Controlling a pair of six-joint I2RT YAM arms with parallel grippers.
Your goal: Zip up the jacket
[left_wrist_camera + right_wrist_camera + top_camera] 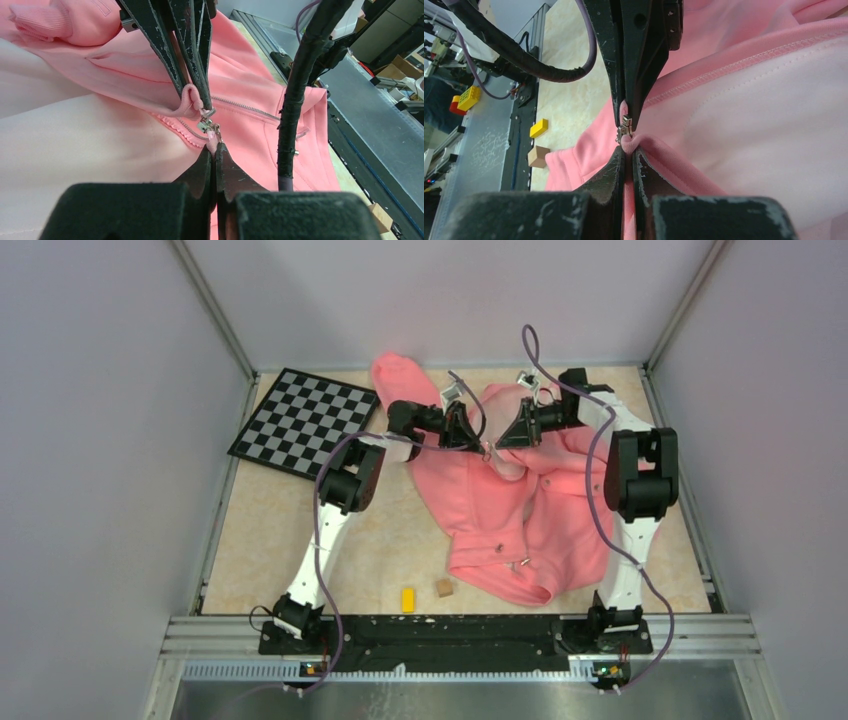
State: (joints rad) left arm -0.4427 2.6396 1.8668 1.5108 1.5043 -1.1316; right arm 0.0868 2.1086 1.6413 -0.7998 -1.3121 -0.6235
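Note:
The salmon-pink jacket point(520, 510) lies crumpled on the table with its paler lining showing. Both grippers meet over its upper middle. My left gripper point(478, 443) is shut on the small pink tab of the zipper pull point(212, 140), just below the metal slider point(206, 120). My right gripper point(502, 440) is shut on a fold of the jacket's edge point(631, 142) right beside the slider point(625, 126). In the left wrist view the right gripper's fingers point(185, 55) come down from above and pinch a pink loop of fabric. The zipper teeth point(245, 107) run off unjoined to the right.
A checkerboard point(305, 420) lies at the back left. A yellow block point(408, 599) and a brown block point(444, 588) sit near the front edge, left of the jacket's lower end. Grey walls enclose the table on three sides.

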